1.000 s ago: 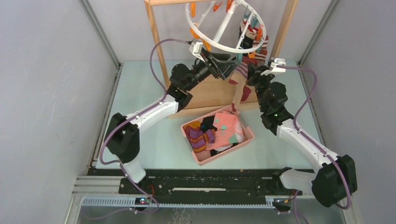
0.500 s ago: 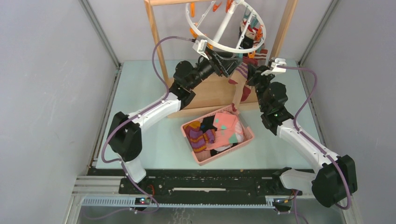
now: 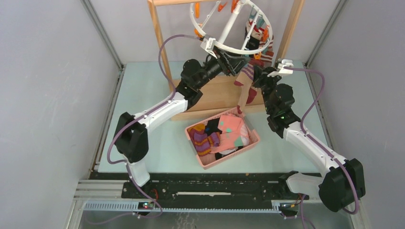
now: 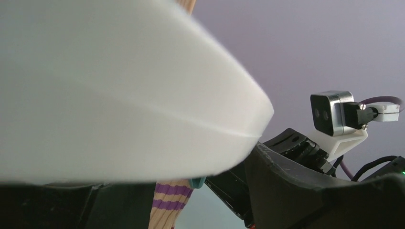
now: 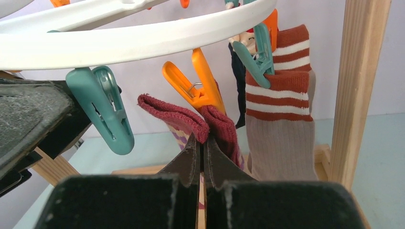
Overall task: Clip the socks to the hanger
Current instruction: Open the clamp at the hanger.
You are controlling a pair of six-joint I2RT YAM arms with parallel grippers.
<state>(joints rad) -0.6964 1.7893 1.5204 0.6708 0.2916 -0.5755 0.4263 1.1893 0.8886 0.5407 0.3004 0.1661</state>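
Observation:
The hanger, a white ring with orange and teal clips, hangs from the wooden rack. My right gripper is shut on the maroon cuff of a cream-and-purple striped sock, just under an orange clip. That sock dangles below the ring. My left gripper is pressed up under the ring's front rim, jaws apart, with a teal clip between them and the striped sock beyond. A rust-and-white striped sock hangs from another teal clip.
A pink basket with several more socks sits on the table in front of the rack. The rack's wooden posts flank the ring. A loose teal clip hangs left of the orange one.
My left gripper has moved right, up against the ring's rim, and its jaws have narrowed. The right gripper and its sock have stayed put.

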